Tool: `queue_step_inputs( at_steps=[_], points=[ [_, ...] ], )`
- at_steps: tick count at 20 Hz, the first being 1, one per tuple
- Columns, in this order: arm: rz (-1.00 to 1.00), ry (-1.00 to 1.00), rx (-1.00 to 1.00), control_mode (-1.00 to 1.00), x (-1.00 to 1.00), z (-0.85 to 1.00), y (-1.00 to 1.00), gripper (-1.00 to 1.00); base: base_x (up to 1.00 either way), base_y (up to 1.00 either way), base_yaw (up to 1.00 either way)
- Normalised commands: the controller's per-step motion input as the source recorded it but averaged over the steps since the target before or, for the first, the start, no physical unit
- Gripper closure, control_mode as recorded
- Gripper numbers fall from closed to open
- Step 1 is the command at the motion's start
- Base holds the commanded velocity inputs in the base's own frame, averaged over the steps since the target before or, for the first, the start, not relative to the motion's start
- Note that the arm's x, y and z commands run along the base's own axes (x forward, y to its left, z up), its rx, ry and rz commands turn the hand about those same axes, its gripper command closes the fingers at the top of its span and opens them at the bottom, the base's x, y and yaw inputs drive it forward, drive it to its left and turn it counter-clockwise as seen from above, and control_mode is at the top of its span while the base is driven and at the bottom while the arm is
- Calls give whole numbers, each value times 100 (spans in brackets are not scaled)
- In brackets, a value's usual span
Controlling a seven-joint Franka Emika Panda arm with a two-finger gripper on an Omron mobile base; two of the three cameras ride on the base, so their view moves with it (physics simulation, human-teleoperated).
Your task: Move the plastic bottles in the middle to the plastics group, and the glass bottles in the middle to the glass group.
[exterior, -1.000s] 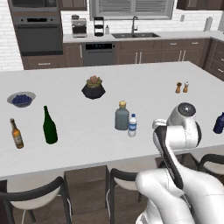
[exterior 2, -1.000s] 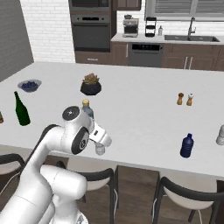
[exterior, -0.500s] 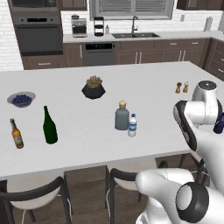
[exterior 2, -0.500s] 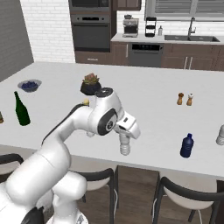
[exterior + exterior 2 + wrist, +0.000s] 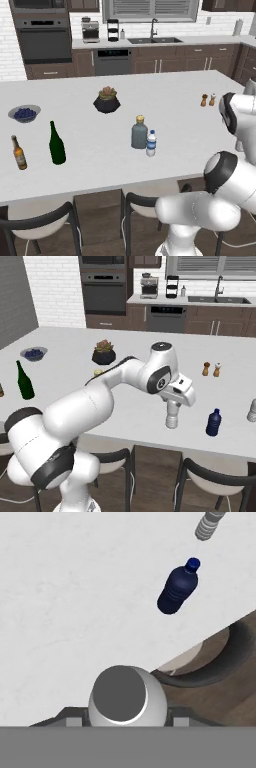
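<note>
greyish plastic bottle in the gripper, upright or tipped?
Upright. In the right base view the greyish plastic bottle hangs vertical under the gripper, beside the dark blue bottle. Touching the counter: cannot tell.

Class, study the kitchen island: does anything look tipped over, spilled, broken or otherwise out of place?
Nothing stands out. The grey bottle hangs upright in the gripper near the dark blue bottle, and every other bottle stands upright on the island.
</note>
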Motion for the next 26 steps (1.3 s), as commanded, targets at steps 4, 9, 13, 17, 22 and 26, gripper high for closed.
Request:
queue_step_inputs(
  at_steps=[4, 9, 13, 17, 22, 26],
  points=[
    [0, -10, 0, -100, 7, -28, -52, 100, 0, 0, 0],
    [0, -6, 0, -100, 13, -9, -14, 100, 0, 0, 0],
    [2, -1, 0, -100, 13, -6, 0, 100, 0, 0, 0],
    [2, 0, -1, -100, 9, -31, 0, 100, 0, 0, 0],
    [0, 0, 0, -100, 15, -47, 0, 100, 0, 0, 0],
    [0, -1, 0, -100, 10, -34, -1, 100, 0, 0, 0]
  ],
)
